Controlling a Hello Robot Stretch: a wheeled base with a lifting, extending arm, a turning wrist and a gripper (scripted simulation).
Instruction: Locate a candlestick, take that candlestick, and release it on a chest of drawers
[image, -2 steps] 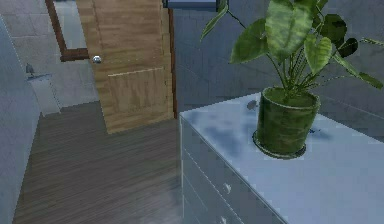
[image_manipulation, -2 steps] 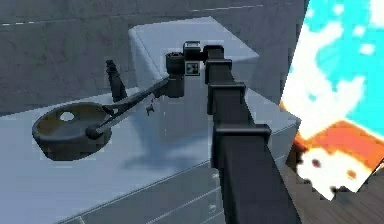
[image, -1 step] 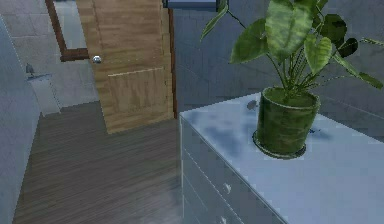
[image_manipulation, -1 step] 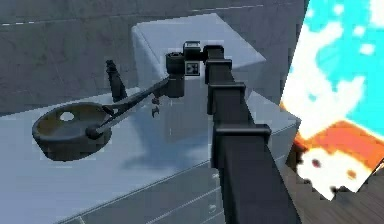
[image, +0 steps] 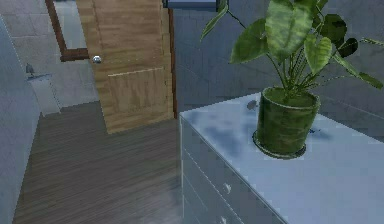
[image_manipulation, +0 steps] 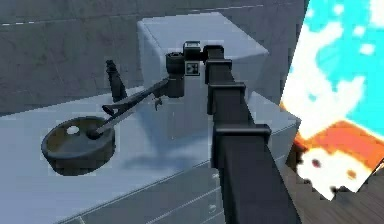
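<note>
Dark, flat, round dish-shaped thing (image_manipulation: 75, 147) (candlestick? hard to say) lies on the grey chest of drawers (image_manipulation: 150, 172), right at the gripper (image_manipulation: 108, 105) and its 2 thin fingers (image_manipulation: 135, 103). Can't tell if it's holding anything.

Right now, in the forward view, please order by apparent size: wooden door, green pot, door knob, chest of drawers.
1. chest of drawers
2. wooden door
3. green pot
4. door knob
The chest of drawers is nearest, so its lead is partly nearness.
</note>
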